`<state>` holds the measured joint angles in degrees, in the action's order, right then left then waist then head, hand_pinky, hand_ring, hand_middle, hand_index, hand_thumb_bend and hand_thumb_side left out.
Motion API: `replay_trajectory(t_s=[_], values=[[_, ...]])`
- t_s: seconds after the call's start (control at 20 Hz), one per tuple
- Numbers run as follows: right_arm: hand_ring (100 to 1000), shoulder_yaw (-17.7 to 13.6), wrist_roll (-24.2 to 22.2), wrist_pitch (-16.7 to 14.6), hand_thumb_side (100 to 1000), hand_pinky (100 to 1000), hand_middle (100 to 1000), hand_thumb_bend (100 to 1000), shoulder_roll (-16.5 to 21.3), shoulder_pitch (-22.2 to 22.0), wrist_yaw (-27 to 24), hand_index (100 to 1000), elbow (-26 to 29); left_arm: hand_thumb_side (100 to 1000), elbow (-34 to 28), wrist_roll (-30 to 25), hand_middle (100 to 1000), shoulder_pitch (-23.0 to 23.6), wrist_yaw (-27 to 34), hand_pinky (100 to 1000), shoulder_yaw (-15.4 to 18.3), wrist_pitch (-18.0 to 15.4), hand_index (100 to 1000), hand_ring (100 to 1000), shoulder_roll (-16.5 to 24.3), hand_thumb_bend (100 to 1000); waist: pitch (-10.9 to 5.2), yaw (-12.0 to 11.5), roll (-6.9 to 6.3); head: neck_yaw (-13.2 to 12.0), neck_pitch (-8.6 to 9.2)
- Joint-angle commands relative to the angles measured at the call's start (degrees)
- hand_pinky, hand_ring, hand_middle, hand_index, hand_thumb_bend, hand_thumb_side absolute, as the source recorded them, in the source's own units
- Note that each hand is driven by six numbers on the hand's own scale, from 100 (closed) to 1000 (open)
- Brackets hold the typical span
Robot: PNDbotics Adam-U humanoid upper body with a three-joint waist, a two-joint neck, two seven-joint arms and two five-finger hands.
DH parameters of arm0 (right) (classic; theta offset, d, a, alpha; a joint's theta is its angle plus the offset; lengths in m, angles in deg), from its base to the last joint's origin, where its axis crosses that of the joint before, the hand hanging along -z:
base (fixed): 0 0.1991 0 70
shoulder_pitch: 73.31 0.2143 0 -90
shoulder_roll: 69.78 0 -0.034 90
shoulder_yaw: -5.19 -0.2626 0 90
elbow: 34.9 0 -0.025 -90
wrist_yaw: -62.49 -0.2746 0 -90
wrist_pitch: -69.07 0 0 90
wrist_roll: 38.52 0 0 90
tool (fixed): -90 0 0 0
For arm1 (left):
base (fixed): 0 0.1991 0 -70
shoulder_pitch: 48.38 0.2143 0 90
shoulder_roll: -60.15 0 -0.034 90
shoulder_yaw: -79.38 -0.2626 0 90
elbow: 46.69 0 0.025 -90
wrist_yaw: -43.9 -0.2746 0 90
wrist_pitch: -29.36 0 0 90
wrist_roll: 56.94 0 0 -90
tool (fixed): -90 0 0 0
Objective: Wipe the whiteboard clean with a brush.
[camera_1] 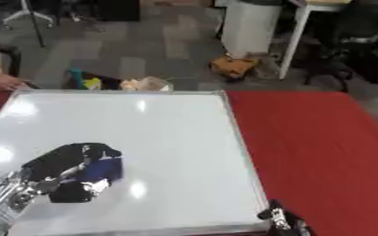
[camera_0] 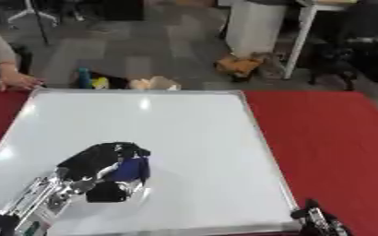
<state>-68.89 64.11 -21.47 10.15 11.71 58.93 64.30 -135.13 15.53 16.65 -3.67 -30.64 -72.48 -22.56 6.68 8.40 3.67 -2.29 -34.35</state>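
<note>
Dark blue block brush (camera_0: 132, 168) sits on the lower-left part of the white, silver-framed whiteboard (camera_0: 184, 124), which looks clean to us, on the red table (camera_0: 329, 138). Left hand (camera_0: 103, 170) curls around the brush; next we'd let go of it and draw the hand back. Right hand (camera_0: 317, 220) at the lower edge, fingers unclear. A person's hand (camera_0: 16, 82) rests on the far-left corner.

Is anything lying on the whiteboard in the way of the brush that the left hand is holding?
Nothing visible does. The left hand holds the blue brush on the whiteboard, whose surface shows bare. A person's hand rests just off the far left corner.
</note>
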Motion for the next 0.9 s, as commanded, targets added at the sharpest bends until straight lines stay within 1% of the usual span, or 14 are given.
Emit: replay_trajectory(t_s=[0.05,0.15,0.35,0.4,0.45,0.5,0.65,0.9], values=[[249,-0.4,0.2,-0.1,825,346,100,100,1.0,0.4,0.1,542,0.5,1000,-1.9,-0.5,756,-0.6,0.9,749,0.8,0.3,926,842,1.6,100,-0.69,-0.2,-0.17,0.4,0.36],[249,-0.6,0.4,-0.1,825,347,100,100,0.9,0.3,0.1,542,0.5,1000,-4.0,0.7,748,-0.5,2.1,740,2.9,1.5,937,852,0.8,100,-0.74,-0.7,-0.09,1.1,0.31],[250,-0.6,0.4,-0.1,825,347,100,100,0.9,0.4,0.1,543,0.6,1000,-8.3,4.1,736,0.9,5.5,694,8.0,4.8,955,857,-0.6,109,-0.67,-0.6,-0.09,0.9,0.23],[250,-0.5,0.4,-0.1,825,347,100,100,0.9,0.4,0.1,543,0.6,1000,-8.7,4.9,736,1.1,6.4,694,8.5,5.4,955,857,-0.6,109,-0.68,-0.5,-0.1,0.9,0.2],[251,-0.5,0.4,-0.1,824,347,100,100,0.9,0.3,0.1,543,0.5,1000,-8.8,5.8,715,1.2,7.3,639,9.2,6.0,969,843,-1.1,165,-0.74,-0.5,-0.02,0.9,0.34],[251,-0.6,0.5,-0.1,824,347,100,100,0.9,0.3,0.1,543,0.6,1000,-8.8,6.7,715,1.3,8.2,639,10.1,6.7,969,843,-1.9,165,-0.79,-0.5,0.0,0.9,0.42],[256,-0.6,0.5,-0.1,825,351,100,100,1.0,0.3,0.0,544,0.7,1000,-8.3,9.2,692,1.9,10.8,603,12.0,8.6,979,825,-3.6,210,-0.99,-0.5,0.01,1.0,0.28],[281,-0.7,0.7,-0.1,824,364,100,100,1.1,0.1,0.0,545,0.8,1000,-7.9,10.2,677,2.9,15.3,573,14.6,11.7,984,807,-5.7,245,-1.36,-0.6,0.03,1.0,0.28]])
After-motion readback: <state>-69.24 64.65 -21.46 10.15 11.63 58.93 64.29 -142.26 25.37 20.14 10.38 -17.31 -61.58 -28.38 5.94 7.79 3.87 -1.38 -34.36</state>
